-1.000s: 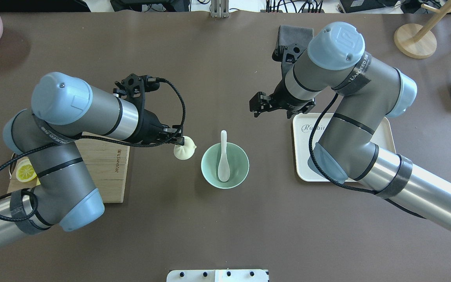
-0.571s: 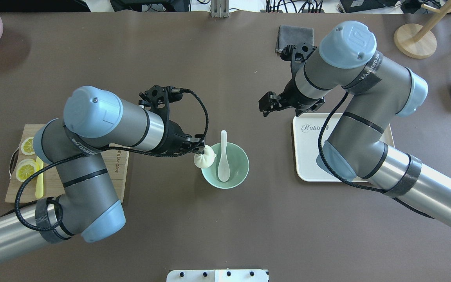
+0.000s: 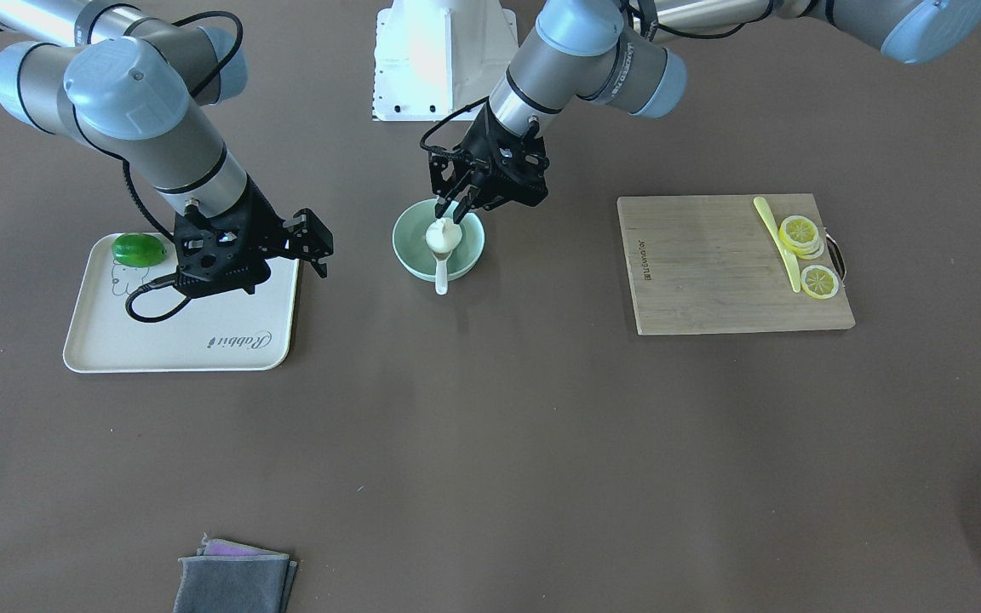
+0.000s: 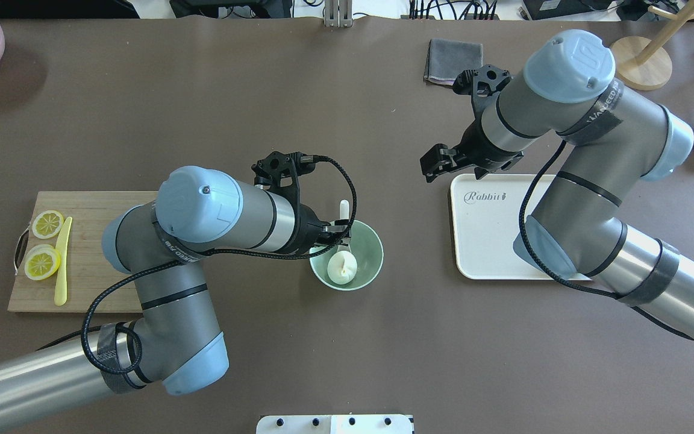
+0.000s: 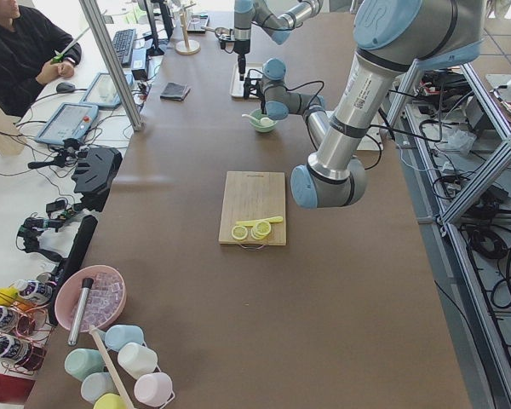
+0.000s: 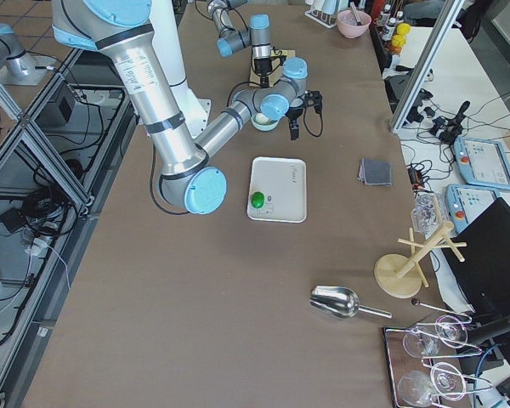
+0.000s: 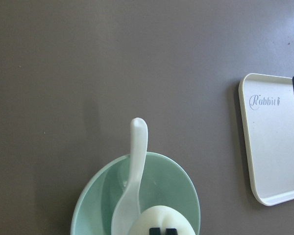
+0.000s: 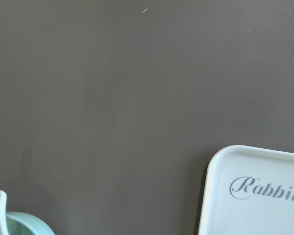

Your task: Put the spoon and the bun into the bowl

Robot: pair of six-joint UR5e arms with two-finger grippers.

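The pale mint-green bowl [image 4: 372, 253] stands mid-table. The white spoon [image 4: 343, 211] lies in it, handle over the far rim. The white bun [image 4: 343, 267] sits low inside the bowl over the spoon's scoop. My left gripper [image 4: 338, 238] is above the bowl and opening at the bun's top; the left wrist view shows both fingertips [image 7: 157, 231] at the bun [image 7: 161, 220]. In the front-facing view the gripper [image 3: 454, 211] hangs just over the bun [image 3: 444, 236]. My right gripper [image 4: 434, 164] is open and empty, off the tray's far left corner.
A white tray [image 4: 485, 241] lies right of the bowl, with a green object [image 3: 139, 249] on it. A wooden cutting board [image 4: 88, 241] on the left holds lemon slices [image 4: 41, 262] and a yellow knife [image 4: 62, 259]. A grey cloth [image 4: 452, 57] lies at the far side.
My left arm has carried the bun to the right, from beside the bowl to inside it. My right arm has drawn back to the right and farther away.
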